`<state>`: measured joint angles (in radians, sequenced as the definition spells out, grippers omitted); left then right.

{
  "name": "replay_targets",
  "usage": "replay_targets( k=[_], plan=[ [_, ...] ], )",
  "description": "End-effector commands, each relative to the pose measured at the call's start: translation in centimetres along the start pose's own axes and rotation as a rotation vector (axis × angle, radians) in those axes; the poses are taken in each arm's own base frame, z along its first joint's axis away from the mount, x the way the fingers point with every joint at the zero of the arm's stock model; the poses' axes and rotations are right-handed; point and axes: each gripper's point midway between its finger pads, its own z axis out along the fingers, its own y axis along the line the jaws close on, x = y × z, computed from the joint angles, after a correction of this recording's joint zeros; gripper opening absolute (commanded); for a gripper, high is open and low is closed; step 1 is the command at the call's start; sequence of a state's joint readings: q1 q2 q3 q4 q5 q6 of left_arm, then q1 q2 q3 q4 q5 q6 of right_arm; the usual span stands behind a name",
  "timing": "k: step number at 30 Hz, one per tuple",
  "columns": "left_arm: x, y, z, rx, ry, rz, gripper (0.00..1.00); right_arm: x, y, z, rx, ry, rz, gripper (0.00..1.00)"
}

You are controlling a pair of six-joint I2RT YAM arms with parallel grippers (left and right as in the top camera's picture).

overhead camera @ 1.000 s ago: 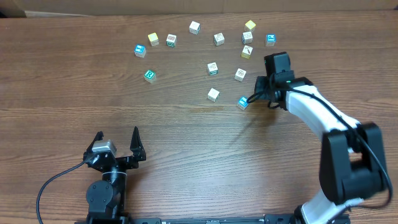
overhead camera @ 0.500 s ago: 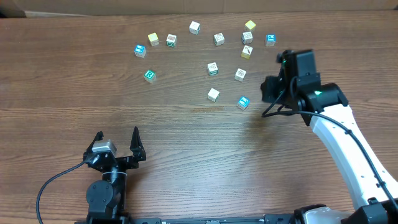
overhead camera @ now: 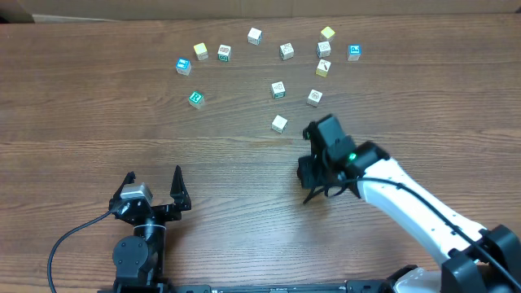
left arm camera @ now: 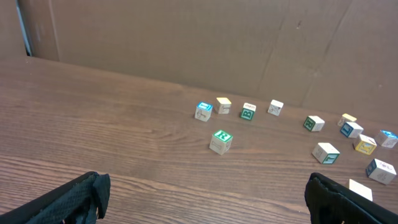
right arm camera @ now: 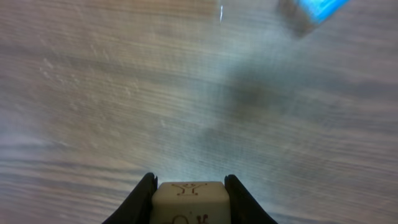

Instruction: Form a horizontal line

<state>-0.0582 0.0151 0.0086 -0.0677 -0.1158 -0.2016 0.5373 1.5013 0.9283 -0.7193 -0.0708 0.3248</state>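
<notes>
Your right pincer [right arm camera: 188,185] grips a pale cube [right arm camera: 188,200] over the bare mid-worktop [overhead camera: 81,106]; your left pincer [overhead camera: 153,185] gapes idle. No line exists yet, and the loose cubes [overhead camera: 279,124] lie scattered beyond. Likely light, rigid, smooth wood: pinch opposite flat faces, centred

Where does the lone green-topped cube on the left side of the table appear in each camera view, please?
Overhead: the green-topped cube sits left of centre, apart from the others.
Left wrist: it is near the middle, in front of a row of cubes.
Right wrist: not in it; a gripped pale cube is at the bottom edge.
Shared landmark: the blue-topped cube behind it, slightly left.
</notes>
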Motion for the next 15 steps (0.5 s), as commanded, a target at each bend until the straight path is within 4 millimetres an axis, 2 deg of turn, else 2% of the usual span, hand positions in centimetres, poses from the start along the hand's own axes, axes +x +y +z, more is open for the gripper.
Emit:
replay_targets(
  k=[1,7,15],
  plan=[
    [0.0,0.0,0.0,0.003,-0.006,0.021,1.00,2.2,-1.0,1.9,0.036,0.021,0.037,0.21],
    [0.0,0.0,0.0,0.003,-0.006,0.021,1.00,2.9,-3.2,3.6,0.112,-0.032,0.048,0.21],
    [0.0,0.0,0.0,0.003,-0.006,0.021,1.00,2.0,-2.7,3.7,0.091,-0.075,0.048,0.21]
  ],
)
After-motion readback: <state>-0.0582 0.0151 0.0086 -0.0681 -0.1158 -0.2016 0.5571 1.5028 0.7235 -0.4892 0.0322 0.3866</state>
